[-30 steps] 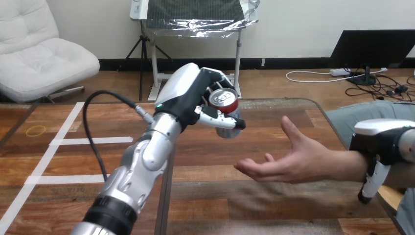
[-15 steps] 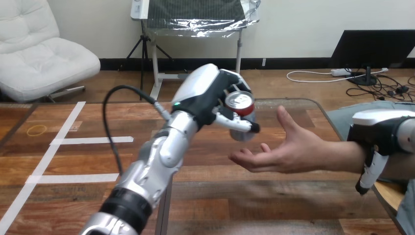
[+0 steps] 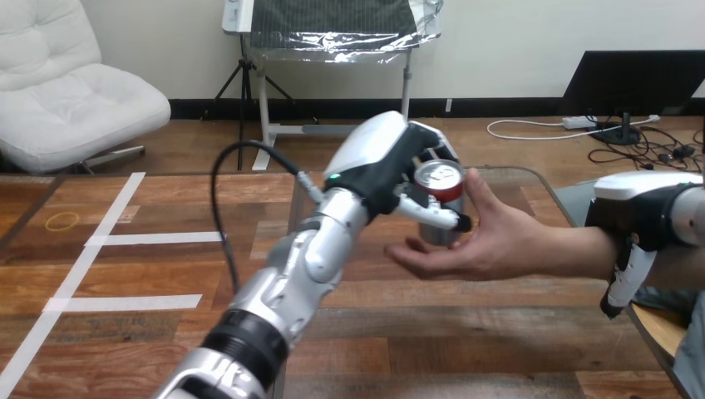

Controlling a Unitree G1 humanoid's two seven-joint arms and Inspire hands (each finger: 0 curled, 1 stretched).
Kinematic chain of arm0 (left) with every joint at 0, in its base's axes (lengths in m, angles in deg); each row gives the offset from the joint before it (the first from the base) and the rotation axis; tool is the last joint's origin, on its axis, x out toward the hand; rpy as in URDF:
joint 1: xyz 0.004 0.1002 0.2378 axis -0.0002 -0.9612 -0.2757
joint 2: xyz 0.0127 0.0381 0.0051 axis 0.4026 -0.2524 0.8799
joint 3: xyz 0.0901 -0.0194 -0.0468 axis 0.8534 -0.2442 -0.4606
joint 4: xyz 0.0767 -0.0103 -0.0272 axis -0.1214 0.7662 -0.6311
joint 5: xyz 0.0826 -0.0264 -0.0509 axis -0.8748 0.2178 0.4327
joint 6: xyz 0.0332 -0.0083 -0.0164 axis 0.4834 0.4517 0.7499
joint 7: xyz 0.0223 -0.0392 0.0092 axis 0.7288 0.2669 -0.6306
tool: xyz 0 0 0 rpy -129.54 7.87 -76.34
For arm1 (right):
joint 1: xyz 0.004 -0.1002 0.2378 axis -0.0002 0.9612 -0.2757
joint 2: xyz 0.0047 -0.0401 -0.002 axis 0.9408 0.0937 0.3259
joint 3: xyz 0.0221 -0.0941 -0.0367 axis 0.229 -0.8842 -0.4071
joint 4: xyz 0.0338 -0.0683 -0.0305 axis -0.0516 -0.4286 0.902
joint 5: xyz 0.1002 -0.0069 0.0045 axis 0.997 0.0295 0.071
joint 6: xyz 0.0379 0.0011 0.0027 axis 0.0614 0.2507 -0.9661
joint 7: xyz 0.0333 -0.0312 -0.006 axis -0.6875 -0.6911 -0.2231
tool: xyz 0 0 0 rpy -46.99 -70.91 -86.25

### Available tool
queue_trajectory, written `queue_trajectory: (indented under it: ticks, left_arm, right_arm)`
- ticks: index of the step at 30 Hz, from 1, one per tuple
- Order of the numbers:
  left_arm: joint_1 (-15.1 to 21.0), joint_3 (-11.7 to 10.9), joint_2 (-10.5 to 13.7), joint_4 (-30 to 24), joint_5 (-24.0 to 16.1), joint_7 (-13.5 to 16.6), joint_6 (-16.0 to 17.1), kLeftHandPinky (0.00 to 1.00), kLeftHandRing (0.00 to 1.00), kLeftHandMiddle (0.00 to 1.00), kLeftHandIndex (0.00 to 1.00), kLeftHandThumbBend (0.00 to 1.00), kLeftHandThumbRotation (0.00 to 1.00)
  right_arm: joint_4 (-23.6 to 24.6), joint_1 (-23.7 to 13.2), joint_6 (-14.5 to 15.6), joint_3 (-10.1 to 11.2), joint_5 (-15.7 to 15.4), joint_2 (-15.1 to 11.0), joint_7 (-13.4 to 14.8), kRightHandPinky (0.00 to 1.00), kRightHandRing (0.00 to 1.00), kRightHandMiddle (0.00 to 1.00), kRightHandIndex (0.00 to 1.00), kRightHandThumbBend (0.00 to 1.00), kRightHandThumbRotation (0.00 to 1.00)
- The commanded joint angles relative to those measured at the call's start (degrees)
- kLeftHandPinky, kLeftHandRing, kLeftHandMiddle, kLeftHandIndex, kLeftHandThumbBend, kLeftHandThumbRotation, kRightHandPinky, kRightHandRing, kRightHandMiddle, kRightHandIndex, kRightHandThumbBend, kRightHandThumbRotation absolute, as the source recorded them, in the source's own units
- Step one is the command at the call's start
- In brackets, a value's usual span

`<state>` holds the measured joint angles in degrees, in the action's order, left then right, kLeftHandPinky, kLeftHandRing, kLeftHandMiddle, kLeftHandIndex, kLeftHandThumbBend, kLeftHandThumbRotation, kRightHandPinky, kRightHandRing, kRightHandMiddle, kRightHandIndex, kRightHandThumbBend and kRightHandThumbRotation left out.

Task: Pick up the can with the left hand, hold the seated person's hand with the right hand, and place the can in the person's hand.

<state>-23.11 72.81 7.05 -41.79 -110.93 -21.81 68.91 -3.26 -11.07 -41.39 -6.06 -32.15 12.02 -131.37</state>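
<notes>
Fingers (image 3: 432,218) of the left hand (image 3: 378,162) are clasping the red-topped silver metal can (image 3: 439,179) upright, right over the person's upturned hand (image 3: 490,245) by the wooden table's (image 3: 465,332) right edge, while the right hand (image 3: 644,216) is lying on the person's forearm, grip unclear.

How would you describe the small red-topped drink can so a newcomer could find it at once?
Over the wooden table, the robot's silver left arm slants up to its black-and-white left hand. Upright in that hand's curled fingers is the can, over the person's open hand. Its red rim and shiny silver lid set it apart from the hands around it.
</notes>
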Motion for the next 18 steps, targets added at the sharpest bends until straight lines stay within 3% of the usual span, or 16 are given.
queue_trajectory:
  ticks: [1, 18]
  left_arm:
    - [9.27, 1.04, -2.17, 0.98, -0.78, 3.32, 2.87, 0.36, 0.42, 0.48, 0.49, 0.62, 0.00]
    - [9.11, 2.52, -4.42, 1.48, -1.13, 4.23, 3.11, 0.34, 0.39, 0.46, 0.47, 0.62, 0.00]
  right_arm:
    - [1.82, -6.73, 0.51, 1.46, -1.24, -1.40, -0.15, 0.35, 0.45, 0.54, 0.49, 0.71, 0.00]
    - [2.24, -6.44, 0.41, 1.41, -1.28, -1.29, -0.17, 0.30, 0.40, 0.50, 0.48, 0.70, 0.00]
